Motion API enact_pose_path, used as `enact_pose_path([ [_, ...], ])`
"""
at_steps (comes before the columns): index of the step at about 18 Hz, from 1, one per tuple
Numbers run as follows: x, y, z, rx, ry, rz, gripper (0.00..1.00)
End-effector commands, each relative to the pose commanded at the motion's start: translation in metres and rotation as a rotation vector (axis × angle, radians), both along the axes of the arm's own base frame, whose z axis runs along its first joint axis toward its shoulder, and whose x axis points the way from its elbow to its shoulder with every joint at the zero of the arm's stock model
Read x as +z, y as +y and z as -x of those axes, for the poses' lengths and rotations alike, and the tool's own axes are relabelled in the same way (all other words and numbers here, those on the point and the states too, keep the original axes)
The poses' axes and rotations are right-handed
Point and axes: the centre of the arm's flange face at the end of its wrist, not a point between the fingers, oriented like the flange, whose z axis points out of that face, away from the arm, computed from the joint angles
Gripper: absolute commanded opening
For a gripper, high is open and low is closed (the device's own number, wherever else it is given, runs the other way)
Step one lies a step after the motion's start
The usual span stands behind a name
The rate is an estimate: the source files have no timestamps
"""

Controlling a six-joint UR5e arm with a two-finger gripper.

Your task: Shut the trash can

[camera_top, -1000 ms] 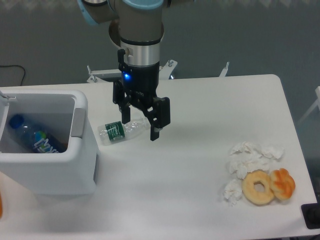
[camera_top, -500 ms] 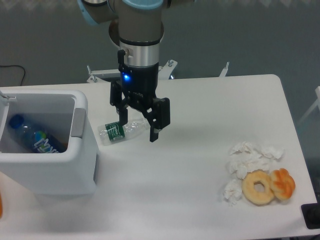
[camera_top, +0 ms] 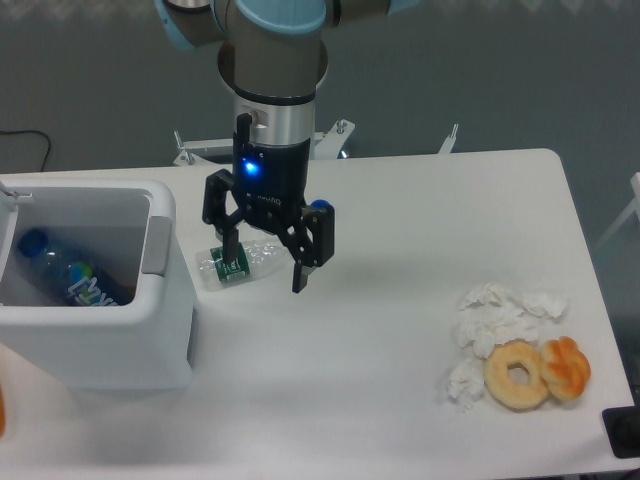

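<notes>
The trash can [camera_top: 120, 350] is a big white boxy bin at the left edge of the table, open at the top, with a grey latch [camera_top: 156, 245] on its right rim. A blue-labelled bottle [camera_top: 70, 280] lies inside it. Only a sliver of its lid [camera_top: 10, 193] shows at the far left. My gripper [camera_top: 264, 272] hangs open to the right of the bin, its black fingers spread above a clear plastic bottle with a green label [camera_top: 236, 262] that lies on the table. Nothing is held.
At the right front of the table lie crumpled white tissues [camera_top: 495, 315], a plain donut [camera_top: 517, 374] and an orange pastry [camera_top: 566, 366]. A dark object [camera_top: 623, 432] sits at the right front corner. Metal frame parts [camera_top: 335, 135] stand behind the table.
The gripper has shifted slightly left and turned about its axis, so its fingers now straddle the clear bottle more widely. The bottle and the trash can have not moved.
</notes>
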Motion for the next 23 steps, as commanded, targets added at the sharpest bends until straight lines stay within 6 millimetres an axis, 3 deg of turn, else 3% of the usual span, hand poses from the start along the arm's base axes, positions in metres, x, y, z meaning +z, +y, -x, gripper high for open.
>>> enact_pose_path([
  [2, 0.009, 0.004, -0.011, 0.032, -0.035, -0.028, 1.0],
  [6, 0.019, 0.018, -0.053, 0.112, -0.163, -0.081, 1.0],
  [10, 0.052, 0.019, -0.085, 0.167, -0.307, -0.178, 1.0],
  [15, 0.084, 0.017, -0.12, 0.068, -0.434, -0.268, 1.0],
  [23, 0.095, 0.027, -0.172, -0.097, -0.543, -0.311, 1.0],
])
